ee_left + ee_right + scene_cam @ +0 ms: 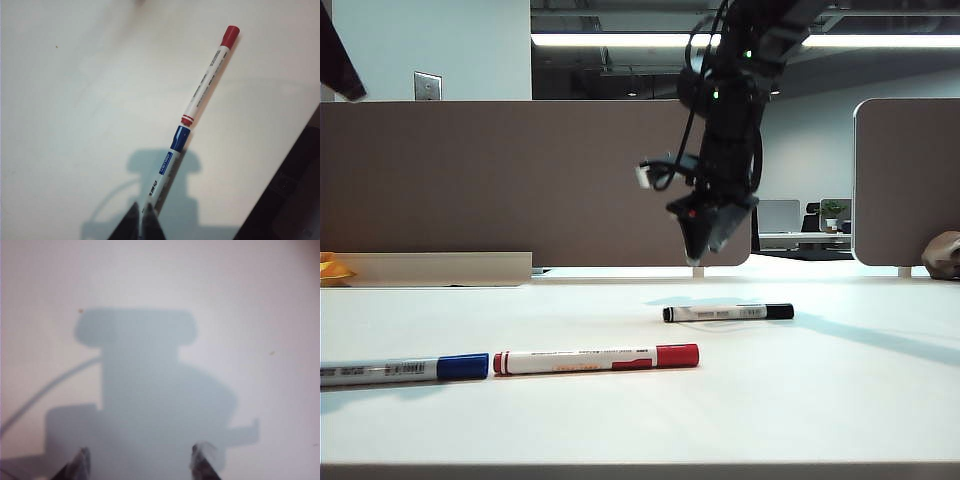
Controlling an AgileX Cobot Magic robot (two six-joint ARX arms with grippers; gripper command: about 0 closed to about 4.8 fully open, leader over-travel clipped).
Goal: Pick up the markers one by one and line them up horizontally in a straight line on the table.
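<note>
The right gripper hangs over the bare white table with its two fingers wide apart, holding nothing.

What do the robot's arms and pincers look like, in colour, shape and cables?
The right arm is black and blocky, with small green lights and loose black cables. Its right pincer has dark, tapering fingers and a red spot. The left pincer shows only dark pointed fingertips.

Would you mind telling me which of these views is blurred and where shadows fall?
Right wrist view: soft, blurred, the right gripper over its own shadow on the table. Left wrist view: sharper, shadow around the blue marker. Exterior view: crisp.
</note>
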